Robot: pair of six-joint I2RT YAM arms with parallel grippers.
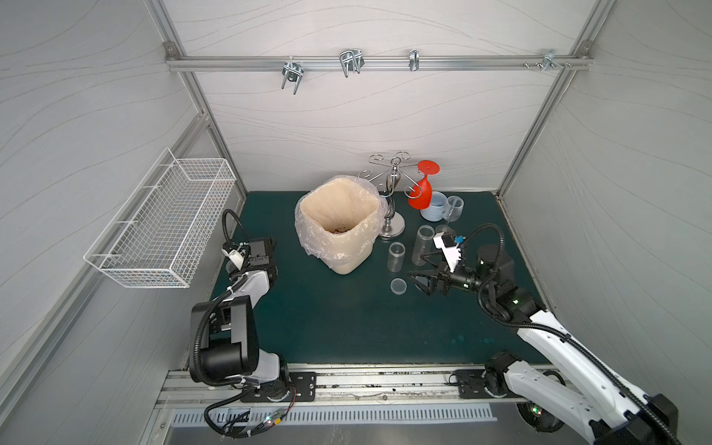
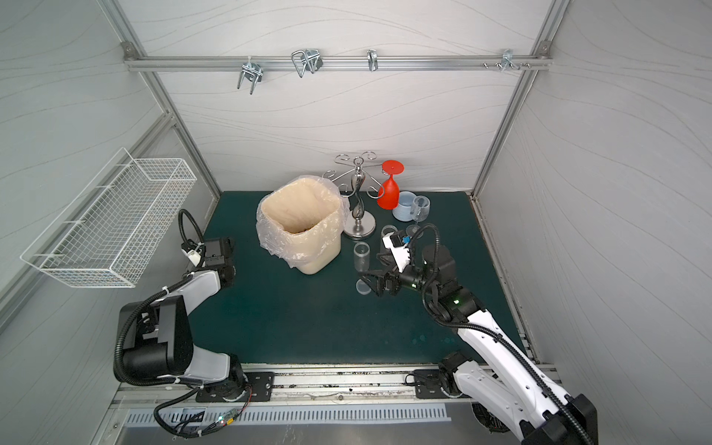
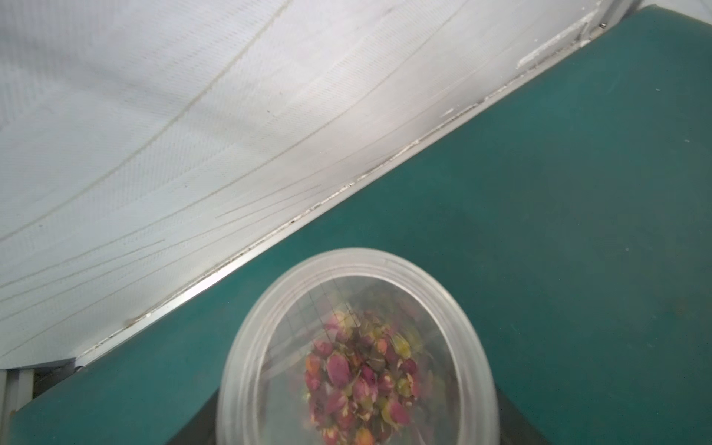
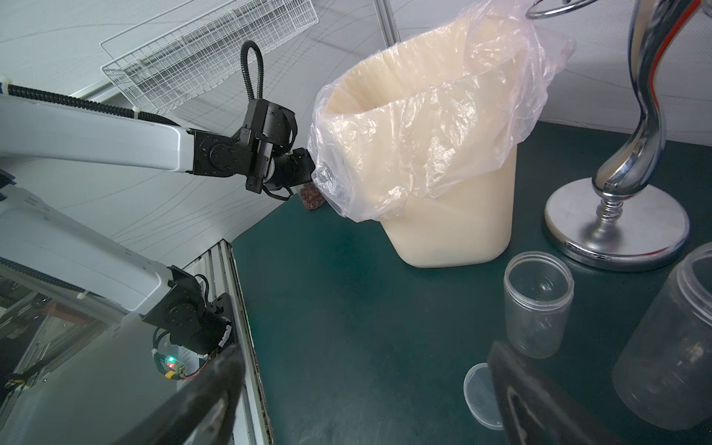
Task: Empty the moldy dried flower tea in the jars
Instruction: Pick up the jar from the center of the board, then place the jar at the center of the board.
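Last jar of the set now: the wide jar (image 3: 346, 269) sits at the left edge of the green mat (image 3: 578, 231), close to the side wall, its lid on and a heap of pink and reddish dried flower tea (image 3: 358, 377) showing through the top. The left gripper (image 4: 302, 192) hangs right at it, on the left side of the lined bin (image 1: 346, 262). The bin's plastic liner and the wrist camera's angle hide the fingers, so whether the jaws have the jar clamped I cannot tell. The right gripper (image 1: 418, 267) stands with its jaws spread wide and holds nothing, just beside a loose lid (image 1: 398, 286), with the short narrow jar (image 1: 396, 256) and the tall jar (image 1: 423, 244) both looking bare and uncapped nearby. As for handling, this looks like thin clear plastic, so it should be light, smooth-walled and a bit slippery, and likely to flex under a hard squeeze. The sensible hold is round the body below the lid, firm but not crushing, which leaves the lid free for the right jaws to take off. The buds look dry, loose and nearly weightless, so they should tumble out fast. A slow tip well inside the bin's mouth would keep them from scattering.
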